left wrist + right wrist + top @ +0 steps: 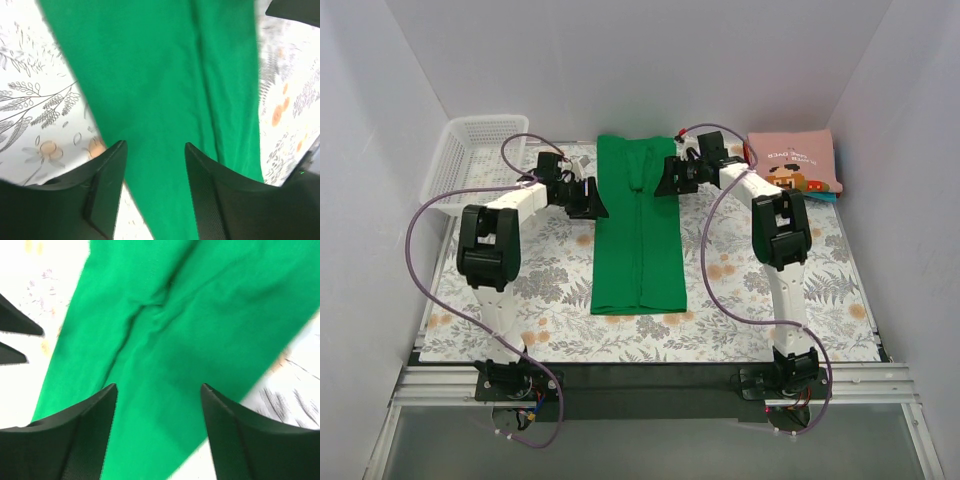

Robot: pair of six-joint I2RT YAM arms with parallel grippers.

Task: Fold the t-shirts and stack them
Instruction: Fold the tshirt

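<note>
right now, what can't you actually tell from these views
- Teal t-shirt: top view shows only a sliver, because the pink t-shirt covers it.
- Pink t-shirt's lettering: too small to read, top view.
- Green t-shirt upper right edge: under the right end effector, top view.
- Exactly how far the left end effector is above the cloth: wrist view gives no depth.

Even, bright overhead light fell on the worktop (550, 300), and we saw only short, soft shadows beneath the arms (485, 240) toward its far edge. The white walls (720, 60) showed no hard glare. Up close, the left gripper (155, 145) appeared soft and out of focus against a fairly crisp green t-shirt (165, 85), the floral print beside it bleaching toward white. Around the right gripper (159, 386), we found the cloth blurred and the bare worktop pale but still patterned.
</note>
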